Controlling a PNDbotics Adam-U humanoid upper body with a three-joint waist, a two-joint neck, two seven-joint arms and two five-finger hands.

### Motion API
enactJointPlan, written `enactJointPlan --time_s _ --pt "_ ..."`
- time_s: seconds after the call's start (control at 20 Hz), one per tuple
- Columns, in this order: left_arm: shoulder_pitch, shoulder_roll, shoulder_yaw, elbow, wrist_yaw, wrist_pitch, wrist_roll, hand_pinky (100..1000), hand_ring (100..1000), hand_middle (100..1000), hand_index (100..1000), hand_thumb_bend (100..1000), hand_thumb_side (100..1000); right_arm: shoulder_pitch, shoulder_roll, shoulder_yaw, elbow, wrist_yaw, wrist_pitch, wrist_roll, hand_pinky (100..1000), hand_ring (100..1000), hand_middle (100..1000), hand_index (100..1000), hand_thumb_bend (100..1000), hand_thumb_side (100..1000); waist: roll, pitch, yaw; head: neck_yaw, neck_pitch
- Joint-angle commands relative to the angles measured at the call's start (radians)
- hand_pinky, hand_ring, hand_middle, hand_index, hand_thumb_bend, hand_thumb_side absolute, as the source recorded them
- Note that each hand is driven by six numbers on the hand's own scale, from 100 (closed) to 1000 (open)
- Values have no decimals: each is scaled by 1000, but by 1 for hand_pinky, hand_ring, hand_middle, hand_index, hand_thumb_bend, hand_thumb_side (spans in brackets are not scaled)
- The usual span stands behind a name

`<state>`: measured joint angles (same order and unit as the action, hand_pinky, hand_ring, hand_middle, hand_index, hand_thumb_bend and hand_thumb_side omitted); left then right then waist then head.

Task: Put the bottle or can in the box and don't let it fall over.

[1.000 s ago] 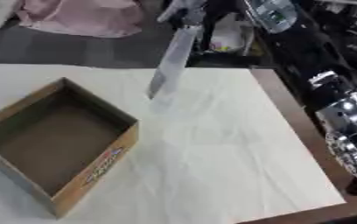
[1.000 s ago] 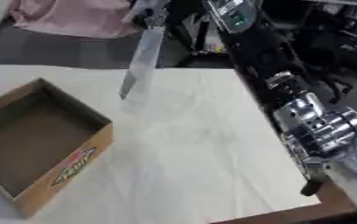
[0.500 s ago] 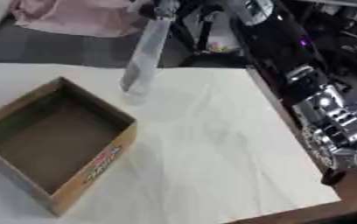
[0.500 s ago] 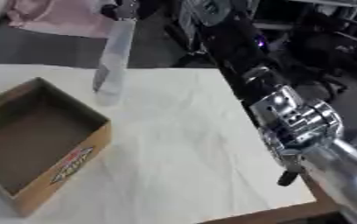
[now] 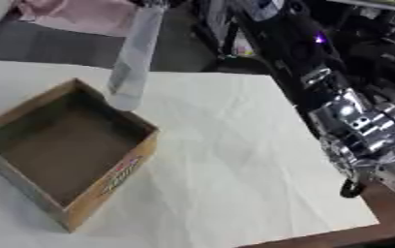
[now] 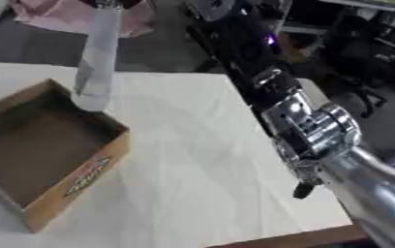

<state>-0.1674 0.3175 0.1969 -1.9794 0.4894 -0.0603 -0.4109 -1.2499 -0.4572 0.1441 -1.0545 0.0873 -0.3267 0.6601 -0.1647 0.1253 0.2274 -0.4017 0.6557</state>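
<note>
Left eye view shows you a tabletop (image 5: 235, 160) under a cream cloth, dark cluttered room behind, and your right hand (image 6: 108, 3) at the top edge, grip not visible, carrying the clear bottle (image 5: 133, 58) tilted above the far corner of the cardboard box (image 5: 108, 184).

The right arm (image 6: 319, 131) comes in from the right side and reaches up to the far edge of the desk. It is black up high and shiny silver near the bottom. The right hand (image 6: 108, 3) is at the very top, mostly cut off, so its fingers cannot be made out. The left hand does not show.
</note>
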Motion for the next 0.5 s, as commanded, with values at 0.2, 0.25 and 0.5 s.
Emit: enactJointPlan --time_s 0.2,0.25,0.5 --pt "-21 5 6 -21 -18 10 0 642 916 744 923 171 748 -23 14 19 -83 0 43 -27 100 785 204 317 256 175 7 -22 15 -18 -3" --pt "-22 6 6 -21 -20 10 1 642 916 744 923 170 748 -22 20 23 -91 0 45 -26 100 785 204 318 255 175 6 -23 16 -18 3" --pt "-23 6 7 -21 -23 11 5 642 916 744 923 172 749 -12 39 38 -121 -2 54 -24 100 785 204 319 251 171 3 -25 20 -33 26"
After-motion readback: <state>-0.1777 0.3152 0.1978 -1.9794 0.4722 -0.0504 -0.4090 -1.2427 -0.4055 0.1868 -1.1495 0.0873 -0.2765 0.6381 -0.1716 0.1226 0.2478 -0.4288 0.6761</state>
